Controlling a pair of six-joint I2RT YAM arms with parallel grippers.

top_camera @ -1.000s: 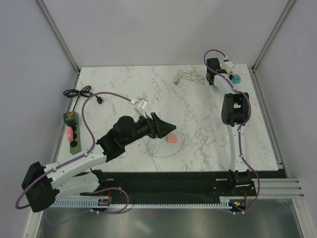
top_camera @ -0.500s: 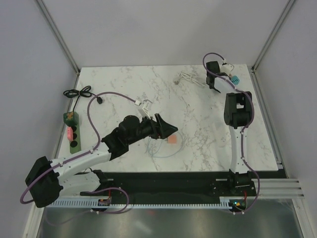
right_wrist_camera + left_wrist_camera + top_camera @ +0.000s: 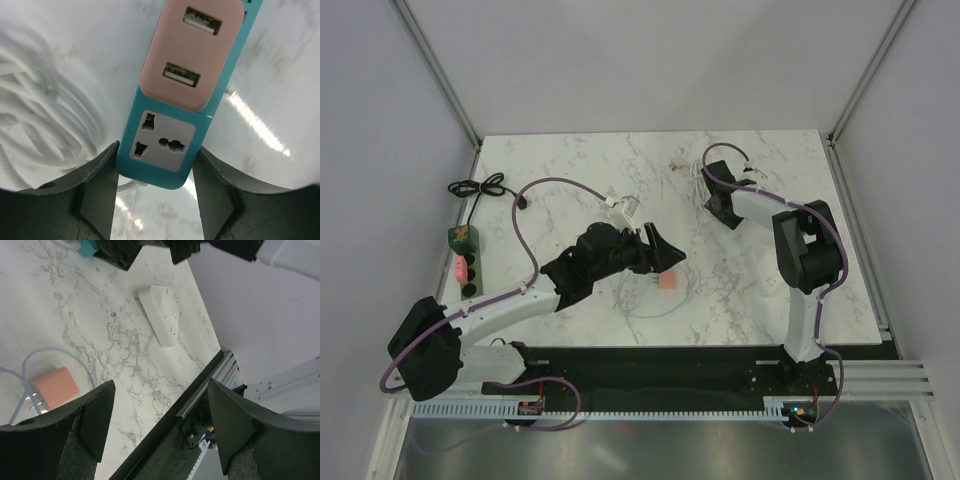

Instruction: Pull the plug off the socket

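Observation:
A teal socket strip (image 3: pixel 162 142) with a pink USB section sits between my right gripper's (image 3: pixel 156 150) fingers, which press on both its sides; its outlet face is empty. In the top view the right gripper (image 3: pixel 722 208) hangs over the table's back middle and hides the strip. A pink plug (image 3: pixel 667 282) lies on the marble with a pale blue cable (image 3: pixel 650 305) looped by it; in the left wrist view the plug (image 3: pixel 55 387) shows bare prongs. My left gripper (image 3: pixel 665 256) hovers open just above and left of the plug, with nothing between its fingers (image 3: pixel 97 410).
A white cable bundle (image 3: pixel 692 160) lies behind the right gripper. A white power strip (image 3: pixel 160 315) rests on the marble near the front edge. A green strip (image 3: pixel 467 265) and a black cord (image 3: pixel 475 187) sit at the table's left edge.
The right gripper closed on the teal socket strip at the back right corner and carried it left toward the table's middle. The left arm reached slightly further right.

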